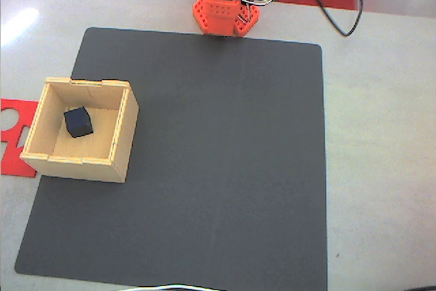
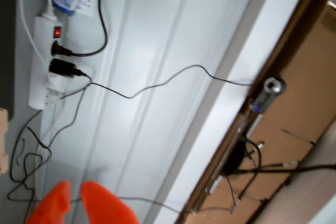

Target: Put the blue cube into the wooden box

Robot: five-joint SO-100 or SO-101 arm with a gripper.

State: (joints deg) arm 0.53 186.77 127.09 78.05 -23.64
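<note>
The blue cube (image 1: 78, 121), very dark, lies inside the wooden box (image 1: 120, 127) on its floor, towards the back left corner. The box stands at the left edge of the dark grey mat (image 1: 225, 161) in the fixed view. The orange arm (image 1: 223, 6) is folded back over its base at the far edge of the mat, well away from the box. In the wrist view my gripper (image 2: 73, 188) points out at the room; its two orange fingertips (image 2: 102, 200) sit close together, with only a thin slit and nothing between them.
A flat red cut-out sheet (image 1: 13, 138) lies left of the box. Black and white cables (image 1: 334, 11) run behind the arm base. The wrist view looks at a white power strip (image 2: 44, 61), loose cables and a brown panel (image 2: 299, 119).
</note>
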